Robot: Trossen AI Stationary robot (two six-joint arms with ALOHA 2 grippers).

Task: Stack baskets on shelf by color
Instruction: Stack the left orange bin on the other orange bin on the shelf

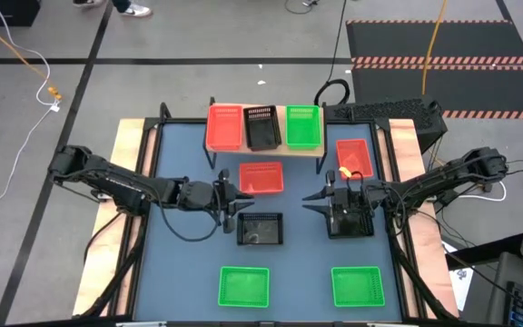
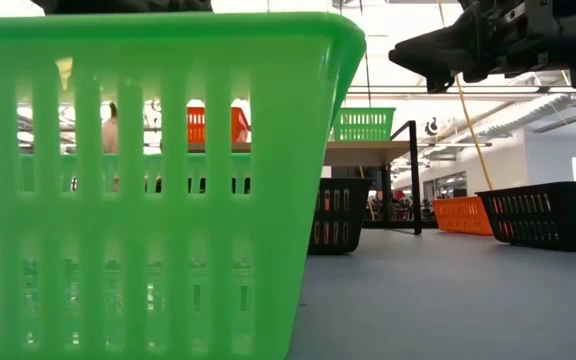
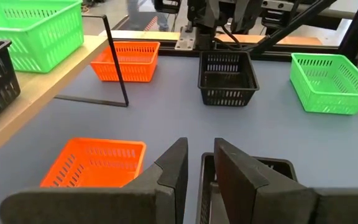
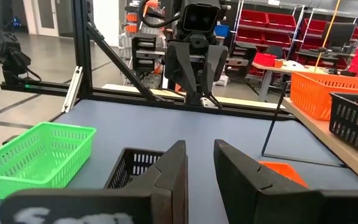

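The wooden shelf (image 1: 330, 136) at the far edge carries a red basket (image 1: 223, 127), a black basket (image 1: 261, 125) and a green basket (image 1: 302, 127), side by side. On the blue table lie two red baskets (image 1: 261, 177) (image 1: 354, 157), two black baskets (image 1: 260, 229) (image 1: 350, 218) and two green baskets (image 1: 243, 286) (image 1: 358, 286). My left gripper (image 1: 241, 207) (image 3: 201, 152) hovers at the centre-left black basket's far left corner. My right gripper (image 1: 310, 202) (image 4: 199, 152) hovers beside the right black basket. They point at each other. Each shows a narrow gap with nothing in it.
The shelf's thin black legs (image 3: 117, 62) stand on the table by the far red basket (image 3: 126, 59). The near-left green basket (image 2: 148, 180) fills the low view's left. Bare table lies between the two grippers and between the two near green baskets.
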